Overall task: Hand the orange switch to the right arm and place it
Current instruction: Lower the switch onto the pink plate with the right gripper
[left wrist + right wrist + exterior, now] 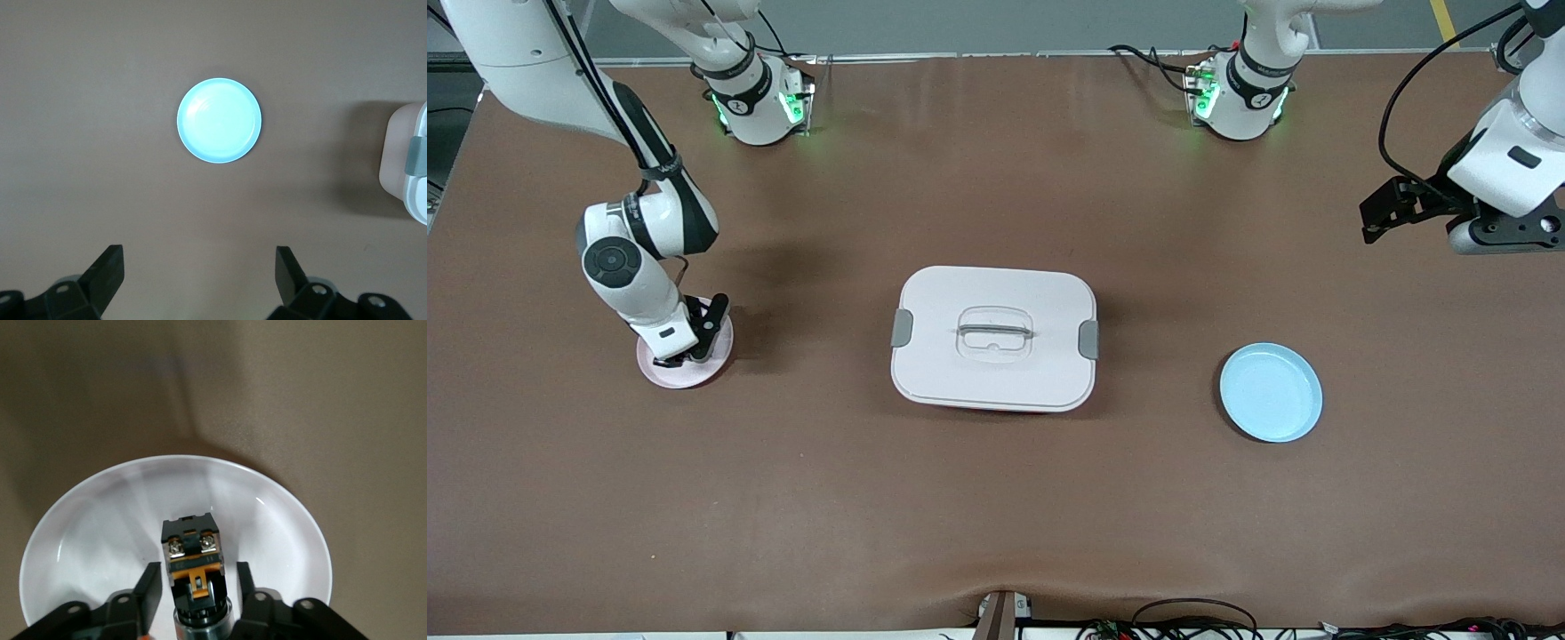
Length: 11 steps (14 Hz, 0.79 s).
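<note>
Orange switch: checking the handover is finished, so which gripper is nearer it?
Right. The right gripper straddles the orange switch on the pink plate; the left gripper waits at its own table end.

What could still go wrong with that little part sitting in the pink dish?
The right claw is low in the pink dish, its fingers open on either side of the orange switch. If the claw lifts crookedly, a finger might catch the switch and tip it or drag it out. It might also nudge the light dish along the table. The left claw waits open, high over its end of the table, so a collision seems unlikely.
</note>
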{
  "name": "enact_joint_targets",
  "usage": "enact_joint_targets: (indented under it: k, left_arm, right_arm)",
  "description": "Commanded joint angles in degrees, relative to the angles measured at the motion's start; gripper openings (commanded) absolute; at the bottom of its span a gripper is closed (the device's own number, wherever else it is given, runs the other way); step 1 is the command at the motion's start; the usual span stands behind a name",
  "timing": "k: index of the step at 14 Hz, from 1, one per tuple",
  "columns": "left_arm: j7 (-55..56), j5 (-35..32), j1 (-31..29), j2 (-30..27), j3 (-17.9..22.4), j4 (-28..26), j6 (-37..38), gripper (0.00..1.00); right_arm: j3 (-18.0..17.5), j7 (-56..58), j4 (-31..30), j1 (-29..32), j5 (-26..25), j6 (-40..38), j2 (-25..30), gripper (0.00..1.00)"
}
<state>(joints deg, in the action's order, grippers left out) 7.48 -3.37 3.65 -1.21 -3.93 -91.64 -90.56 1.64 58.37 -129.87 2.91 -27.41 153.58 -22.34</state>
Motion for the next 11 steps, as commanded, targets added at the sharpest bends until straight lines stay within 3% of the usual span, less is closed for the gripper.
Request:
enact_joint_targets:
  k: [1, 6, 11]
  left_arm:
    - [-1.2, 1.0, 0.0, -1.3, 0.3, -1.3, -0.8, 1.00]
    - [-1.2, 1.0, 0.0, -1.0, 0.3, -1.3, -0.8, 1.00]
    - [-1.2, 1.1, 0.0, -0.8, 0.3, -1.2, -0.8, 1.00]
  right_arm:
    - [0.1, -0.8, 0.4, 0.3, -1.6, -0.5, 1.3, 1.00]
    - [-0.1, -3.0, 1.6, 0.5, -0.6, -6.6, 4.6, 1.00]
    - [-0.1, -21.7, 2.8, 0.3, 13.6, -14.3, 7.7, 1.00]
